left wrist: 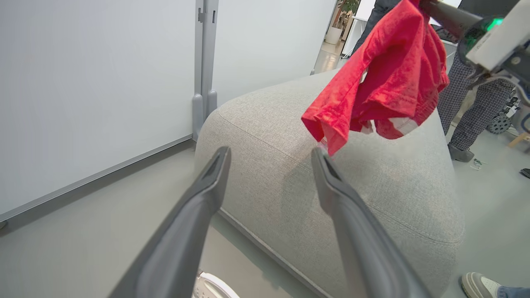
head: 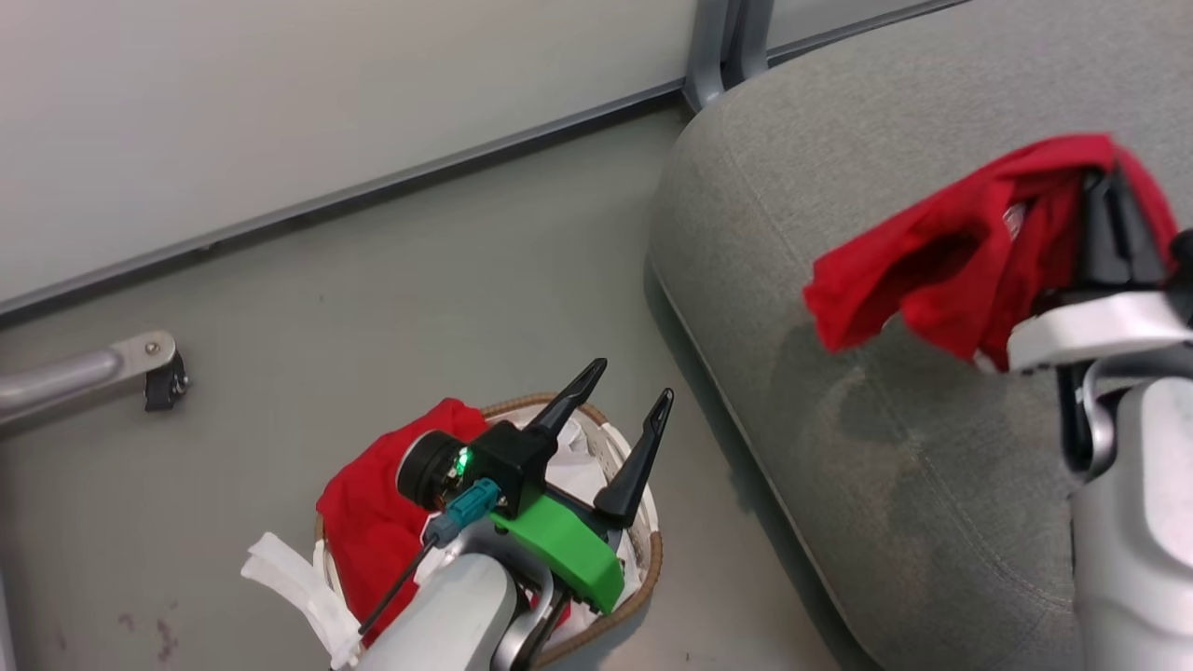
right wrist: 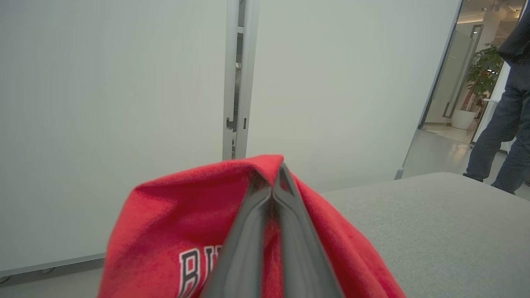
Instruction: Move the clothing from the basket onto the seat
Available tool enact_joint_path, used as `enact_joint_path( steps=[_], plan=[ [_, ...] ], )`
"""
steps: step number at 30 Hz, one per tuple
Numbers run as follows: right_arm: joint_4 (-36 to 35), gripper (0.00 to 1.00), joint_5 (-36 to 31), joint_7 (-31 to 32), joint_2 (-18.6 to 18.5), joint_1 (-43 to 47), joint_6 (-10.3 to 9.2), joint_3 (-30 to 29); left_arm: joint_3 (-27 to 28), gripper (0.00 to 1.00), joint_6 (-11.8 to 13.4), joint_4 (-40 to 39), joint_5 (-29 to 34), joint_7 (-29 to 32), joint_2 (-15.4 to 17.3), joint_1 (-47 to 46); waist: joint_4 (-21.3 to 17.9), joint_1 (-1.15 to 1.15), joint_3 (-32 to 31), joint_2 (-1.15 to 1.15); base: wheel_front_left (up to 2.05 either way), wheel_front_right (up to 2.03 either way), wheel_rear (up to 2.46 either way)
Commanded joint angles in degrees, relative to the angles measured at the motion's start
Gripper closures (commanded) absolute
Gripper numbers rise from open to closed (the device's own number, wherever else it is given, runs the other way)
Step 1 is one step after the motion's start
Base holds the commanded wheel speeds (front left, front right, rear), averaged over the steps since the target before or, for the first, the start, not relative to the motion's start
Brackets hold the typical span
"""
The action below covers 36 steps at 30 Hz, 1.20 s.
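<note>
Right gripper pinches the red jersey, hanging above the grey seat.

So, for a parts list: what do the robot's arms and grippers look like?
Left gripper: two long dark tapered fingers, green bracket, teal connector, black cable, pale grey forearm. Right gripper: same dark fingers, white mount, pale forearm.
</note>
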Motion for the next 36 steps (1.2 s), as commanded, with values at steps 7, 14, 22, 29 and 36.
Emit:
enact_joint_path(
  steps=[7, 14, 22, 29, 36],
  plan=[
    [-0.4, 1.0, -5.5, -0.3, -0.2, -12.4, -0.08, -7.8, -0.4, 0.0, -0.2, -1.6, 2.1, 0.0, 2.8, -4.3, 4.8, 0.0, 10.7, 0.0, 0.0, 0.0, 0.0],
    [1.6, 1.0, -8.8, -0.3, -4.9, -25.6, -0.08, -13.4, 0.1, 0.0, -0.2, -3.0, 4.1, 0.0, 4.8, -9.6, 7.9, 0.0, 21.7, 0.0, 0.0, 0.0, 0.0],
    [6.5, 1.0, -11.9, -0.3, -11.9, -34.8, -0.08, -17.3, 2.5, 0.0, -0.2, -6.1, 6.4, 0.0, 5.8, -14.1, 10.1, 0.0, 31.8, 0.0, 0.0, 0.0, 0.0],
    [11.0, 1.0, -13.7, -0.3, -14.5, -36.0, -0.08, -20.7, 4.1, 0.0, -0.2, -7.9, 8.3, 0.0, 6.3, -14.9, 10.7, 0.0, 36.5, 0.0, 0.0, 0.0, 0.0],
    [15.4, 1.0, -14.4, -0.3, -13.3, -31.9, -0.08, -23.0, 4.5, 0.0, -0.2, -7.7, 9.1, 0.0, 6.5, -14.2, 10.2, 0.0, 37.6, 0.0, 0.0, 0.0, 0.0]
  ],
)
